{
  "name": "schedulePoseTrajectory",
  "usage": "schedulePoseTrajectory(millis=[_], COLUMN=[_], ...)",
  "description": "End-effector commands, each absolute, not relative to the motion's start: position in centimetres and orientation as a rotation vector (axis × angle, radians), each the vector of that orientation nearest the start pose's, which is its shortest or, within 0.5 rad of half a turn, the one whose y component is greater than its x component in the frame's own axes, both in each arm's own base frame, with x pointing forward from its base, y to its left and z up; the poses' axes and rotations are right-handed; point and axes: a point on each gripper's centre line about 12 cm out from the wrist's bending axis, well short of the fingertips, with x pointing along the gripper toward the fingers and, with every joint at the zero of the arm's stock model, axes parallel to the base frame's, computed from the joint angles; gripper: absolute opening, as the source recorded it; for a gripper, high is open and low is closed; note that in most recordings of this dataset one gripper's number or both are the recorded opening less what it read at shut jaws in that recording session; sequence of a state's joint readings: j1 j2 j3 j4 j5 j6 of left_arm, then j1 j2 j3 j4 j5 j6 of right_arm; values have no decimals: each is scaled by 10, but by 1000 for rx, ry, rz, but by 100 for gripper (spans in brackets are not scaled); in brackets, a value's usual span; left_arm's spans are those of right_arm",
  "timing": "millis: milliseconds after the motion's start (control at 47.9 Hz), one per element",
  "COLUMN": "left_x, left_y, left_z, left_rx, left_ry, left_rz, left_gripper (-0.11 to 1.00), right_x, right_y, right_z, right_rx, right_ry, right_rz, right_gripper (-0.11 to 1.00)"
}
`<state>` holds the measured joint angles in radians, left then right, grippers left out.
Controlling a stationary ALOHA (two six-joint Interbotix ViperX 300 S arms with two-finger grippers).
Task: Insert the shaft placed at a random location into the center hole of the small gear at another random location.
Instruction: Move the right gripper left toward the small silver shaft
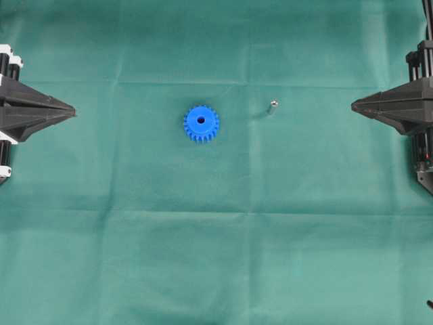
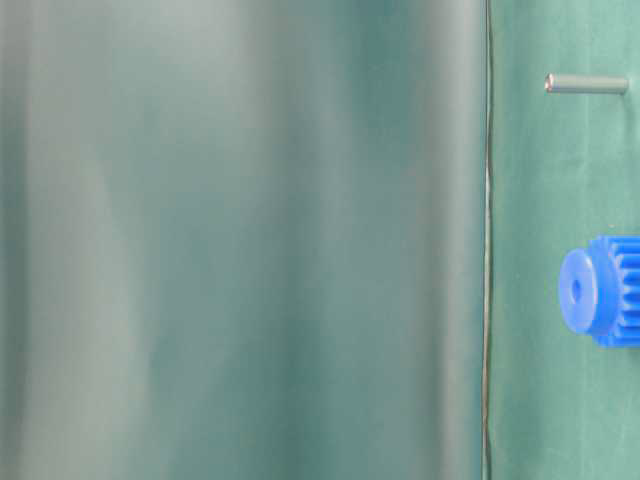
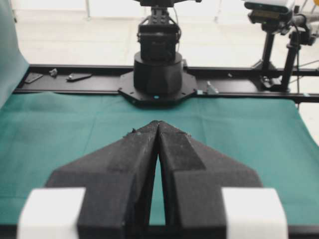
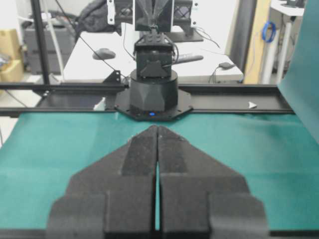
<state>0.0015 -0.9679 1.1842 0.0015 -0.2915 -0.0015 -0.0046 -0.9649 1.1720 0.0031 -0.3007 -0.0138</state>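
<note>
In the overhead exterior view, the small gear (image 1: 201, 123), bright blue with teeth round its rim, lies flat on the green cloth (image 1: 216, 237) that covers the surface, a little left of the middle. The center hole (image 1: 200, 120) faces up as a dark dot. The shaft (image 1: 272, 106), a tiny silvery pin, sits to the right of the gear and slightly higher in the picture, apart from it. The left gripper (image 1: 72, 110) points inward from the left edge and the right gripper (image 1: 354, 105) from the right edge; both have their jaws pressed together to a point, hold nothing, and are well away from gear and shaft.

In the table-level exterior view, which appears turned on its side, the gear (image 2: 603, 291) shows its raised hub and hole (image 2: 575, 291) at the right edge, with the shaft (image 2: 587, 84) above it in the picture. A blurred green sheet fills the left part.

In the left wrist-mounted view, the left gripper (image 3: 158, 125) is closed tip to tip over the cloth, facing the opposite arm's base (image 3: 157, 74).

In the right wrist-mounted view, the right gripper (image 4: 157, 129) is likewise closed and empty, facing the other arm's base (image 4: 152, 94).
</note>
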Motion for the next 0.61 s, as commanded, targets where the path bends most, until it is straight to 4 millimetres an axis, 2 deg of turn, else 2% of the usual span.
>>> schedulePoseTrajectory(millis=[0, 271, 459, 522, 584], left_x=[200, 200, 200, 200, 200], left_y=[-2, -2, -2, -2, -2], left_z=[303, 302, 301, 300, 299], left_rx=[10, 10, 8, 10, 10], left_ry=[-107, -103, -94, -89, -80], left_rz=[-11, -11, -11, -11, -11], left_gripper=[0, 0, 0, 0, 0], right_x=[201, 203, 215, 221, 227], right_y=[-2, -11, -28, -33, -37], right_z=[303, 300, 279, 270, 260], right_rx=[-16, -37, -27, -24, -20], right_ry=[-106, -64, 12, 37, 63], right_rz=[-11, -52, -128, -146, -161], right_gripper=[1, 1, 2, 10, 24])
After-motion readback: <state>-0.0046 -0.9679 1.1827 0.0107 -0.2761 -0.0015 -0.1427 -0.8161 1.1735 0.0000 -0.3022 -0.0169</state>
